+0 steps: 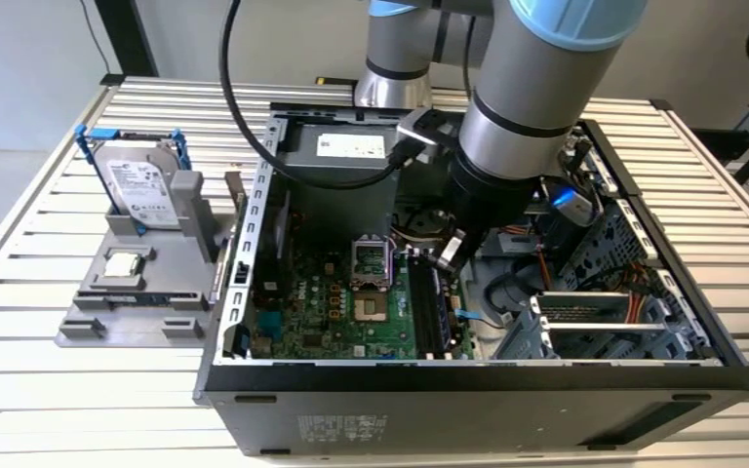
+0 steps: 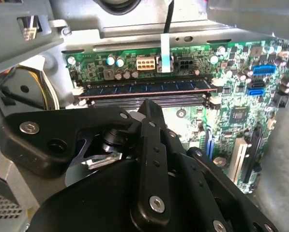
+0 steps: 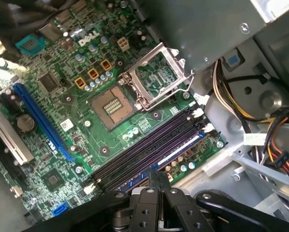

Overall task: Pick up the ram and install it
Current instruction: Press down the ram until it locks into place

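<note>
A: State the gripper condition.

B: The gripper (image 3: 156, 186) is lowered into the open computer case (image 1: 479, 385), directly above the memory slots (image 3: 149, 147) of the motherboard (image 1: 335, 302). In both wrist views its two black fingers (image 2: 151, 145) are pressed together with no gap visible. Nothing is clamped between them.

A: Locate the ram.

B: The ram (image 2: 144, 88) sits on edge in one of the memory slots, immediately ahead of the fingertips in the second wrist view. It lies parallel to the remaining dark slots. Its blue label strip faces the camera. In the exterior view it appears as a dark stick (image 1: 435, 307) just below the gripper (image 1: 451, 255), at the board's edge.

A: Other components near the gripper?

B: The open processor socket (image 3: 113, 105) lies beyond the slots, its metal frame (image 3: 156, 75) hinged up. Well away from the gripper, outside the case, a grey stand (image 1: 140, 283) carries a hard drive (image 1: 137, 185) in a blue bracket.
</note>
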Motion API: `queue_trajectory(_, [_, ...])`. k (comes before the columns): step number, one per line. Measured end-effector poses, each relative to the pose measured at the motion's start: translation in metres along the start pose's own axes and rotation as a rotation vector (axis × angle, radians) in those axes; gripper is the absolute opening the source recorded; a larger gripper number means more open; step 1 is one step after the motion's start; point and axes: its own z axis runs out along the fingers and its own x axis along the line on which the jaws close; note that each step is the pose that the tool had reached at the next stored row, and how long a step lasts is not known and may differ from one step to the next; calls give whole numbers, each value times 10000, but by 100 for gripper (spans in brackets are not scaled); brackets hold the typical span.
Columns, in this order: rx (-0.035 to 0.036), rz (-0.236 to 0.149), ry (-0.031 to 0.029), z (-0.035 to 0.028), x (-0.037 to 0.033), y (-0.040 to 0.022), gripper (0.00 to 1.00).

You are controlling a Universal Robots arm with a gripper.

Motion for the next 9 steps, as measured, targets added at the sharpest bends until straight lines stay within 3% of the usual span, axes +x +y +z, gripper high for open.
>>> queue_trajectory(9, [-37, -1034, 20, -1, -13, -18, 0])
